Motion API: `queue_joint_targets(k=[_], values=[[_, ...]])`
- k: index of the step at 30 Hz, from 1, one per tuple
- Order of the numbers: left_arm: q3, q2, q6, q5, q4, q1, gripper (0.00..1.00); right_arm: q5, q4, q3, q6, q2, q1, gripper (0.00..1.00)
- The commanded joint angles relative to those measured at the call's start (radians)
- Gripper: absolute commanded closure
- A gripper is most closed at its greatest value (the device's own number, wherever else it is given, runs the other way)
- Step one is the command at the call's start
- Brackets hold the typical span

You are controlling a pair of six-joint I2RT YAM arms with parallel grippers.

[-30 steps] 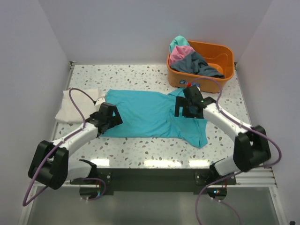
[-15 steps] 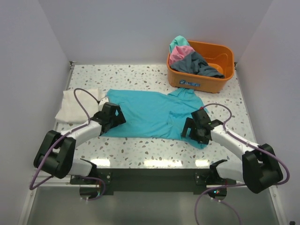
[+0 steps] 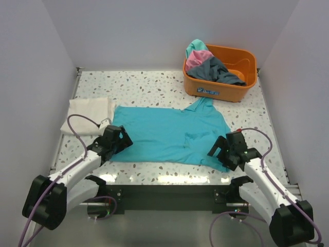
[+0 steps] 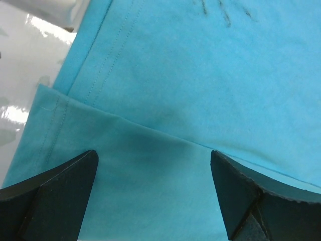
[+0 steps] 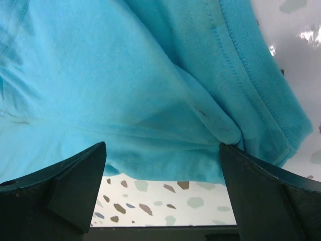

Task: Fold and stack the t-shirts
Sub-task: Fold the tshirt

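Cream-white t-shirt [image 3: 86, 115] is sitting folded at the far left of the speckled table [image 3: 149, 82], right beside the left edge of the teal t-shirt [image 3: 164, 131]. Next over, the left gripper [image 3: 118, 140] is hovering low over that shirt's near-left corner with its jaws spread wide, gripping nothing. On the left wrist cam both fingers [image 4: 55, 193] are showing with just a hemmed fold of teal fabric between them. The teal t-shirt itself is lying spread flat across the middle of the table, wrinkling a bit toward the right. The right gripper [image 3: 223, 150] is sitting over the near-right corner, jaws also wide apart and empty, with teal cloth and a strip of bare table underneath. Back right, the orange tub [image 3: 241, 77] is holding 3 more bunched together: a second teal shirt [image 3: 195, 47], a pink shirt [image 3: 198, 59] and a dark grey shirt [image 3: 220, 71].
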Motion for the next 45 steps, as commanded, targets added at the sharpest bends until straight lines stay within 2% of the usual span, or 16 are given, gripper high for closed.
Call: queue_joint_targets(k=[1,5,7,12,15,20,23,25,26,27,28,29,33,38,40,45], values=[[-0.041,-0.066,-0.063,0.011,-0.214,-0.005,0.0,-0.011,-0.175,-0.027,0.036,-0.023,-0.005,0.01],[-0.059,-0.12,-0.07,0.051,-0.258,-0.005,0.0,-0.011,-0.195,-0.036,0.075,-0.041,-0.005,0.01],[-0.064,-0.143,-0.082,0.048,-0.277,-0.007,0.0,-0.058,-0.206,-0.027,0.069,-0.061,-0.005,0.01],[-0.041,-0.212,-0.091,0.053,-0.314,-0.016,0.0,-0.016,-0.262,0.029,0.076,-0.094,-0.005,0.01],[0.055,-0.22,-0.067,-0.013,-0.338,-0.016,0.0,0.07,-0.313,0.133,0.04,-0.1,-0.005,0.01],[0.26,-0.085,0.021,-0.181,-0.343,-0.016,0.0,0.172,-0.286,0.316,-0.061,-0.06,-0.002,0.01],[0.373,0.042,0.079,-0.244,-0.291,-0.014,0.0,0.196,-0.186,0.416,-0.091,0.044,0.042,0.01],[0.441,0.143,0.108,-0.248,-0.262,-0.007,0.0,0.314,-0.119,0.494,-0.089,0.161,0.114,0.01],[0.465,0.177,0.113,-0.272,-0.245,-0.005,0.0,0.371,-0.117,0.534,-0.094,0.213,0.213,0.01],[0.517,0.212,0.119,-0.28,-0.245,0.002,0.0,0.432,-0.118,0.624,-0.1,0.266,0.257,0.01],[0.548,0.285,0.128,-0.277,-0.251,0.007,0.0,0.502,-0.097,0.661,-0.108,0.379,0.286,0.01],[0.576,0.318,0.143,-0.283,-0.254,0.01,0.0,0.501,-0.079,0.695,-0.128,0.429,0.3,0.01],[0.694,0.489,0.168,-0.312,-0.226,0.021,0.0,0.529,-0.022,0.867,-0.128,0.644,0.3,0.02],[0.804,0.682,0.197,-0.312,-0.217,0.032,0.01,0.557,0.086,0.97,-0.141,0.852,0.297,0.01],[0.863,0.767,0.199,-0.308,-0.228,0.038,0.07,0.575,0.086,1.031,-0.143,0.916,0.297,0.01],[0.953,0.892,0.196,-0.32,-0.235,0.059,0.11,0.604,0.041,1.154,-0.1,1.081,0.28,0.01]])
